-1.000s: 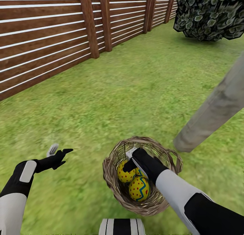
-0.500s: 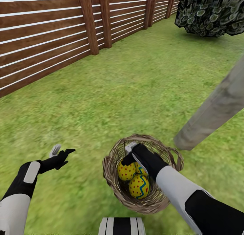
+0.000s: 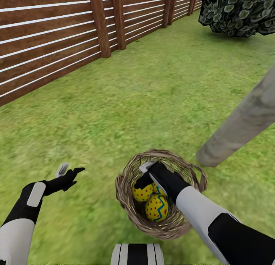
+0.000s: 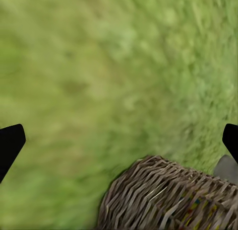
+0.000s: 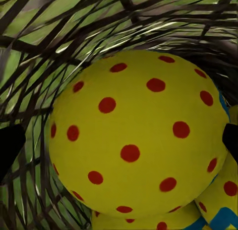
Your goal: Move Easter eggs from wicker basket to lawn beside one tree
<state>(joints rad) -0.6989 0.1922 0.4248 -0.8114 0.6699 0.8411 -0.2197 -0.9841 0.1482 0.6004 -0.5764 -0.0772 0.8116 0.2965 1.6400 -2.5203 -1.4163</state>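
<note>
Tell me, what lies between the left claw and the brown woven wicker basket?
Only bare mottled green lawn separates the left claw from the brown woven wicker basket, as the head view shows.

A brown slatted wooden fence (image 3: pixel 57 36) borders the grass, dark blocky foliage (image 3: pixel 238 11) beyond.

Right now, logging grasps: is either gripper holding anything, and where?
Nothing yet. The right gripper straddles an Easter egg in the wicker basket, open; the left gripper is empty.
</note>
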